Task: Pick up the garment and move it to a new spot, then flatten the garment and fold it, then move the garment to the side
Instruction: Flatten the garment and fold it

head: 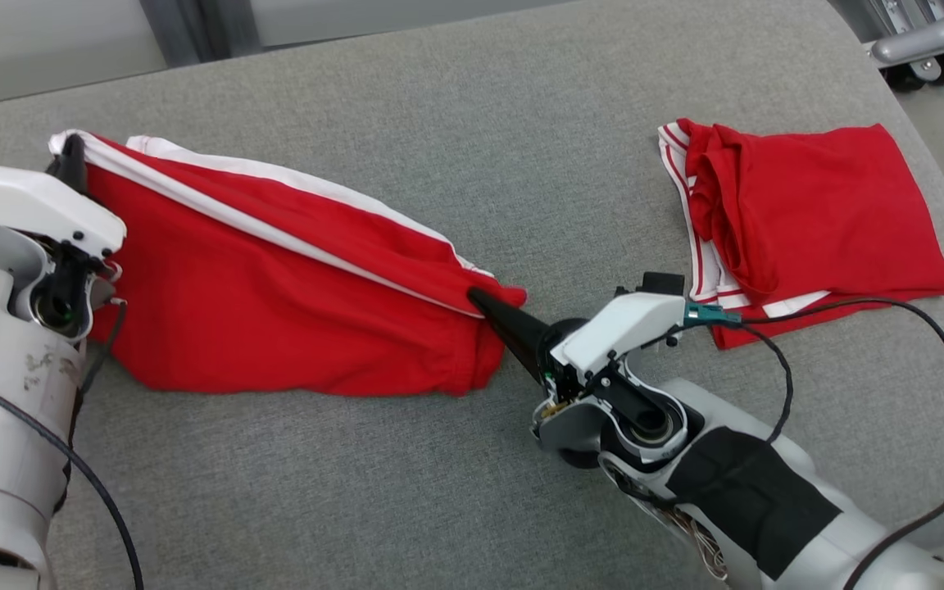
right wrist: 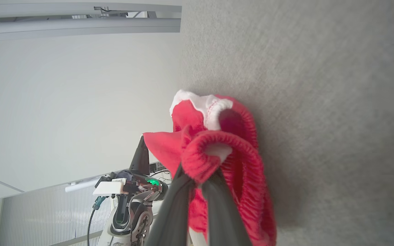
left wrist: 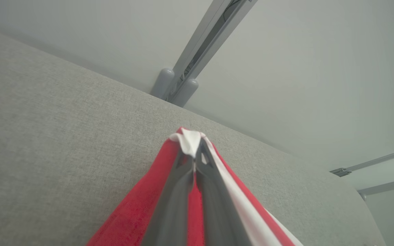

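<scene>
Head view: your red shorts (head: 275, 295) stretched across grey padded surface (head: 439, 123) between left hand (head: 72, 160) and right hand (head: 488, 303); folded red garment (head: 816, 205) lies well apart. Left wrist view: left hand pinches white-trimmed corner (left wrist: 188, 138). Right wrist view: right hand pinches elastic waistband (right wrist: 214, 147).

I am pinching soft, matt red cloth. The shorts (head: 275, 303) are showing a smooth knit with flat white trim, and their ribbed, gathered waistband (right wrist: 200, 160) is bunching at my right gripper (head: 478, 297). My fingers (left wrist: 169, 205) are looking dark, matt and smooth, plastic or rubber, I cannot tell which. The cushion (head: 456, 123) underneath is showing a coarse grey weave, matt throughout. My wrist shells (head: 29, 201) are gleaming as glossy white plastic. Far right, a second garment (head: 832, 197) is lying in the same matt red cloth, near a smooth grey metal frame (head: 923, 41).
</scene>
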Available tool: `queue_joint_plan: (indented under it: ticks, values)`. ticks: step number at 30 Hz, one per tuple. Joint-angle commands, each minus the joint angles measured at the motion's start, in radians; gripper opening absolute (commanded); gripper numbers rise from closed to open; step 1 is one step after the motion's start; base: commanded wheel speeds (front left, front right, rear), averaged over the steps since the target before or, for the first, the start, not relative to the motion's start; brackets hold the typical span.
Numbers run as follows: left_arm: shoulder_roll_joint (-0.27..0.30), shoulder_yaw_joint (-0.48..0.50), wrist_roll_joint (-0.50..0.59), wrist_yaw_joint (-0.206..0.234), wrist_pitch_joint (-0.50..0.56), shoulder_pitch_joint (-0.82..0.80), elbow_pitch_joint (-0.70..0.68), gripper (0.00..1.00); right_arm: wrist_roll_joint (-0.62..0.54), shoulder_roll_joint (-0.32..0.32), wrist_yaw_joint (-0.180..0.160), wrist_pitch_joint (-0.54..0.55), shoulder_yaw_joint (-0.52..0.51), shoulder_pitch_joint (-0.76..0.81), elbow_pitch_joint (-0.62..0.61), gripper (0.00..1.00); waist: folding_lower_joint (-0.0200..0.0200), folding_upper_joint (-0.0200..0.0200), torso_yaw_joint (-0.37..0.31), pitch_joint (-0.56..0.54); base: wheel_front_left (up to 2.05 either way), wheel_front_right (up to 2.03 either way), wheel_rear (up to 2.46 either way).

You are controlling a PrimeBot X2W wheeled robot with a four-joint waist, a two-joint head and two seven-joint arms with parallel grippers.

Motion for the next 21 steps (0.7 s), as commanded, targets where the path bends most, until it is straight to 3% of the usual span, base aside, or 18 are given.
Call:
queue_joint_plan:
  ticks: [1, 21]
  values:
    - [0.015, -0.003, 0.008, 0.004, -0.008, -0.03, 0.014, 0.0, 0.017, -0.012, 0.0, -0.018, 0.008, -0.02, -0.004, 0.0, 0.0, 0.0, -0.003, 0.011, 0.0, 0.0, 0.0]
    - [0.018, -0.025, 0.027, 0.027, -0.046, -0.103, 0.088, 0.0, 0.096, -0.013, 0.0, -0.11, 0.062, -0.075, -0.017, 0.0, 0.0, 0.0, -0.048, 0.093, 0.0, 0.0, 0.0]
